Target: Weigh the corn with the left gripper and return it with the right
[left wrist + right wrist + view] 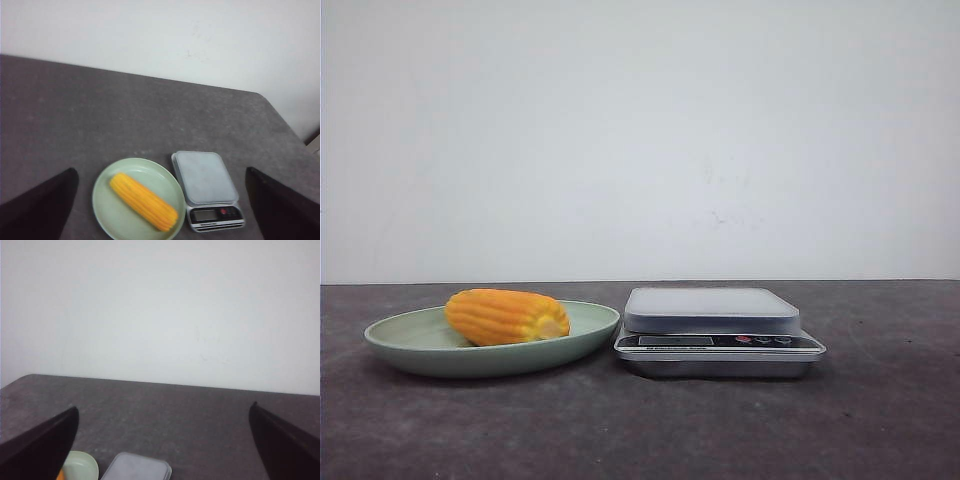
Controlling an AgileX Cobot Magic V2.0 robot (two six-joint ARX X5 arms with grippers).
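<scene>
The orange-yellow corn [507,316] lies on its side in a pale green plate [400,335] at the left of the table. It also shows in the left wrist view [143,201] on the plate [107,212]. A silver kitchen scale [713,309] stands right of the plate, its platform bare [204,176]. My left gripper [161,200] is open and empty, high above plate and scale, its dark fingers [37,205] wide apart. My right gripper [162,445] is open and empty, high and back from the scale [136,467]. Neither gripper shows in the front view.
The dark grey table [880,420] runs to a white wall [640,140] behind. The scale's display and red button [223,211] face the front. In the left wrist view the table's right edge [290,132] shows. The plate rim [80,466] shows low in the right wrist view.
</scene>
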